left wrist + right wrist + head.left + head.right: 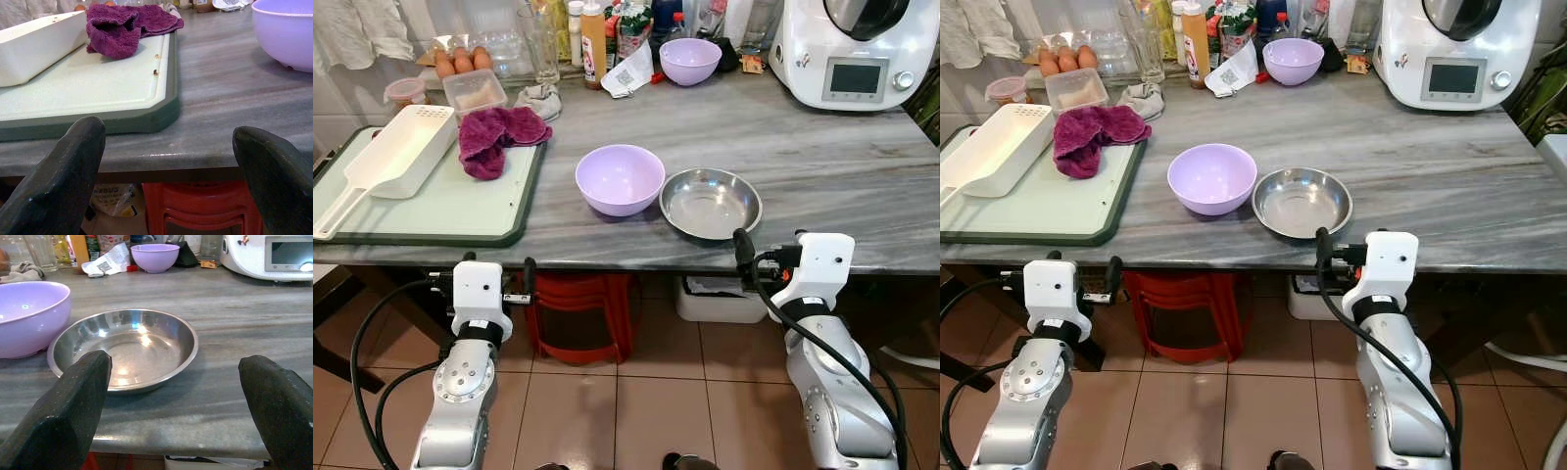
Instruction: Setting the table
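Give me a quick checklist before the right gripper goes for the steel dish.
1. Right gripper open: ok.
2. Lined up with steel dish: not ok, dish sits left of the gripper's centre, just past the counter edge.
3. Dish empty: ok.
4. Gap to near purple bowl: not ok, they look touching or almost so.
5. Left gripper out of the way: ok, open, at the cutting board.
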Controlling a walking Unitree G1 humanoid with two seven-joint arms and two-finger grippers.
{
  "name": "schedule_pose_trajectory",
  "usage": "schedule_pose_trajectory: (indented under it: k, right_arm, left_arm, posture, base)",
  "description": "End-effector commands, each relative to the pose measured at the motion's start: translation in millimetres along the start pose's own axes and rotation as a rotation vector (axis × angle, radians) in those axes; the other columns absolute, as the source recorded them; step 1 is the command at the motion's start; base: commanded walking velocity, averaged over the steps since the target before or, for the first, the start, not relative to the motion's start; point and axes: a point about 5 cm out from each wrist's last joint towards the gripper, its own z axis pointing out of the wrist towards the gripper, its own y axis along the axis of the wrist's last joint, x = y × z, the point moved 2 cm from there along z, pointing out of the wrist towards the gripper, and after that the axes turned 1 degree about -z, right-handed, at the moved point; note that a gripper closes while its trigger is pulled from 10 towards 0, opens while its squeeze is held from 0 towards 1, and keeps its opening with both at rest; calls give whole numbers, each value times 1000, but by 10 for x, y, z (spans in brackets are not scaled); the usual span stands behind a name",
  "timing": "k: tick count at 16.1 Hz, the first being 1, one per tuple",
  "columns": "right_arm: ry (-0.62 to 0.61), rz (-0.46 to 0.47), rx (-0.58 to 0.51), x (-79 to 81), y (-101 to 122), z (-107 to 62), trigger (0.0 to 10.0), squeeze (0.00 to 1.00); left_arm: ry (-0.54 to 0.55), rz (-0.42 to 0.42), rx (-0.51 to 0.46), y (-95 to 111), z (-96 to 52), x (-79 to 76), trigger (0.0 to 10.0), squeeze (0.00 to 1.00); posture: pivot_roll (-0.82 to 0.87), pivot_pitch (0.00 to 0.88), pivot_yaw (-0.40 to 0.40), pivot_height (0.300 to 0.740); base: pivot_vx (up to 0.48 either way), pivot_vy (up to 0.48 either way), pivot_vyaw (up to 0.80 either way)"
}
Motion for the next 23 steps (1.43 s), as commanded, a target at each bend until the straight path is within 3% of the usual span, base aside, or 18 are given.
schedule_pose_trajectory:
  k: [1, 9, 23]
  right_arm:
    - [18, 8, 15, 31, -27, 2, 10000, 0]
    - [4, 23, 18, 19, -43, 13, 10000, 0]
    - [6, 25, 10, 24, -11, 86, 10000, 0]
  left_arm:
    - [3, 14, 9, -6, 4, -10, 10000, 0]
    - [7, 12, 9, 12, 42, -7, 10000, 0]
    - [9, 14, 24, -11, 69, -33, 10000, 0]
  posture:
    - [-143, 137, 30, 740]
    - [-149, 140, 35, 740]
    - [-145, 139, 27, 740]
  base:
    - [0, 0, 0]
    - [-131, 0, 0]
    - [-354, 0, 0]
